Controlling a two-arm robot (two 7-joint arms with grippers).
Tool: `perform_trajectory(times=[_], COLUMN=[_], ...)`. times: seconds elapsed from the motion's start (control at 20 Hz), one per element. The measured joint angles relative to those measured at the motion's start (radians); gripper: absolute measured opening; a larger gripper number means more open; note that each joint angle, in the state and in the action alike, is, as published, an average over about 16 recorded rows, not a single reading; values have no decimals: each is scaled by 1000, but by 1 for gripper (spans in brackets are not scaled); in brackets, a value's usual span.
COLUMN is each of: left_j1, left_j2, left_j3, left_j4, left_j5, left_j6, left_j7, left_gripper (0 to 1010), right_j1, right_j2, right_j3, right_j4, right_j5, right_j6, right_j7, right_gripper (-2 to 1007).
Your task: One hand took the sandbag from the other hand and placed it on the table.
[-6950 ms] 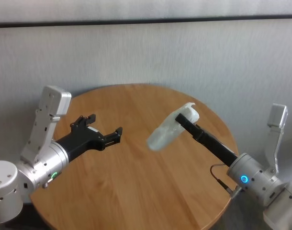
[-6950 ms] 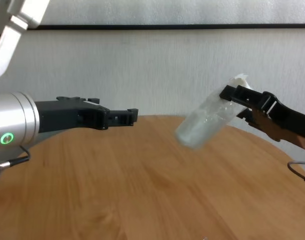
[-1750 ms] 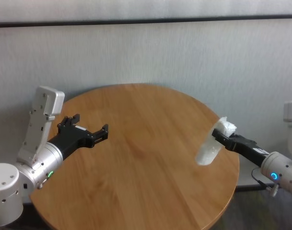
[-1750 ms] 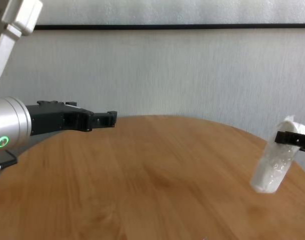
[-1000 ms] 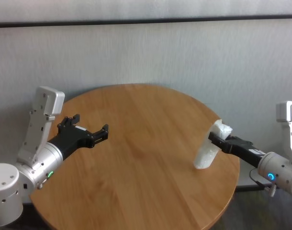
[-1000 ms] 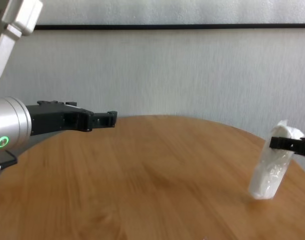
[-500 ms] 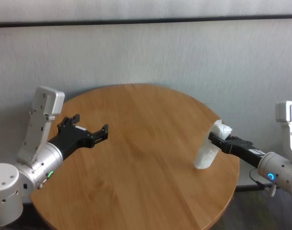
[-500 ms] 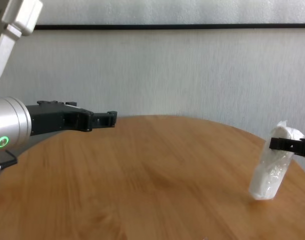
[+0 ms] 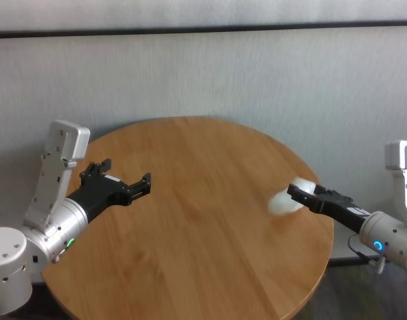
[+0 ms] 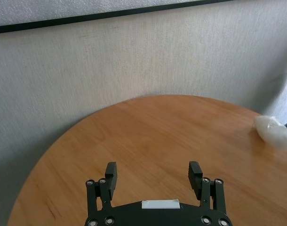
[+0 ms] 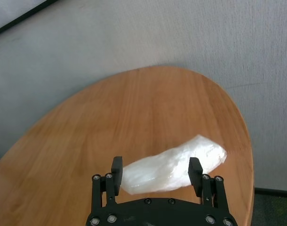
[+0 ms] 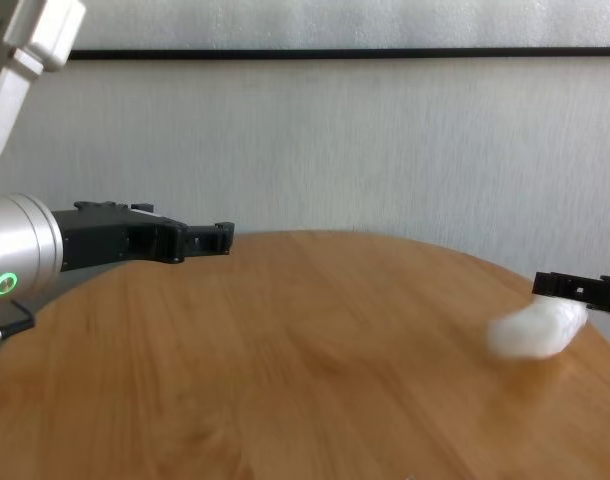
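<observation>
Your right pincer (image 11: 155,174) has just sprung open – the sandbag (image 11: 174,164) toppled onto the tabletop (image 9: 190,220). Placement looks done; your left pincer (image 10: 153,175) hangs open, idle

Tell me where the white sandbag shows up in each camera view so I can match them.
Head view: sandbag near the round table's right edge, at the right gripper's tips.
Chest view: far right, on the tabletop.
Left wrist view: right edge.
Right wrist view: centre, between the open fingers.
Shared landmark: the table's curved edge.

No text, label, brand or number can be read anywhere.
</observation>
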Motion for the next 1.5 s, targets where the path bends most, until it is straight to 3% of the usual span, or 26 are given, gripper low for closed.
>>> perform_trajectory(times=[0.3, 0.55, 1.1, 1.5], left_j1=[0, 0, 0, 0], left_j2=[0, 0, 0, 0], left_j3=[0, 0, 0, 0], left_j4=[0, 0, 0, 0], left_j5=[0, 0, 0, 0], left_j6=[0, 0, 0, 0], left_j7=[0, 0, 0, 0], left_gripper=[1002, 1002, 1002, 1002], right_j1=[-1, -1, 7, 43], right_j2=[0, 0, -7, -37], right_j3=[1, 1, -2, -26], right_j4=[0, -1, -2, -4], right_j5=[2, 2, -11, -47], right_j6=[0, -1, -10, -21], right_j7=[0, 0, 20, 70], right_gripper=[942, 996, 1005, 1005])
